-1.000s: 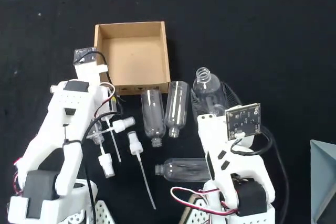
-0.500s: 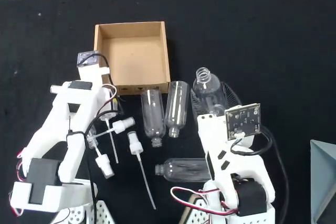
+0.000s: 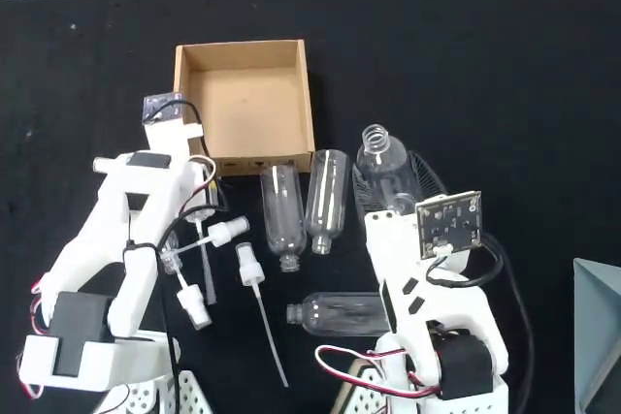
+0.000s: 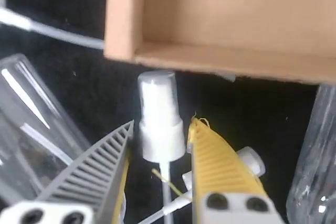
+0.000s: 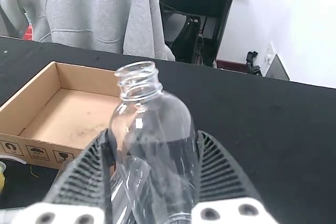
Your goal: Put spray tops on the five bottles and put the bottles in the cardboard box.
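Pointing down, left hand [image 4: 161, 125] straddles spray top [image 4: 158, 109]; right hand [image 5: 155, 137] clasps bottle [image 5: 149, 114].

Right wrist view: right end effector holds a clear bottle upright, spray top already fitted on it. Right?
Not quite. The right end effector does hold the clear bottle upright, but its neck is bare and open; nothing is fitted on it. The right wrist view shows this.
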Robot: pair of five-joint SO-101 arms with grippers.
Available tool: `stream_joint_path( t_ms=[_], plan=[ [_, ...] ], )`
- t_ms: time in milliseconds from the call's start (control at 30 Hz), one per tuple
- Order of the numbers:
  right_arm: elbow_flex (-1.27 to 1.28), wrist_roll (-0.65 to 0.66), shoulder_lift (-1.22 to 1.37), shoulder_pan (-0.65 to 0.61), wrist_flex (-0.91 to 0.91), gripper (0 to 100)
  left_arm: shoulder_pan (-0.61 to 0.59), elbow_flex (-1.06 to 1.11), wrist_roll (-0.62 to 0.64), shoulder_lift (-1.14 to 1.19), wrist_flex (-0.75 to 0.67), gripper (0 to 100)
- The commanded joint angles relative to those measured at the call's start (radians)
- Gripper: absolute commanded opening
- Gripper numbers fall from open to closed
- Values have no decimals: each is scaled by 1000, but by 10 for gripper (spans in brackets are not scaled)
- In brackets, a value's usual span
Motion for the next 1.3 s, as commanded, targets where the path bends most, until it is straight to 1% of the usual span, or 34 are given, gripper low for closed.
stream_joint_path(
  t_ms=[0, 233, 367, 433, 1067, 1267],
  plan=[
    [4, 9, -90, 23, -26, 26, -4, 7, 6, -8, -11, 148],
    [4, 9, -90, 23, -25, 26, -5, 18, 6, -8, -9, 141],
    [4, 9, -91, 23, -25, 26, -5, 18, 5, -8, -17, 63],
    [4, 9, -91, 23, -25, 26, -5, 18, 2, -8, -17, 51],
    [4, 9, -91, 23, -26, 26, -15, 7, 5, -23, -8, 46],
    [4, 9, -91, 23, -28, 26, -15, 41, 6, -158, 23, 46]
  ],
)
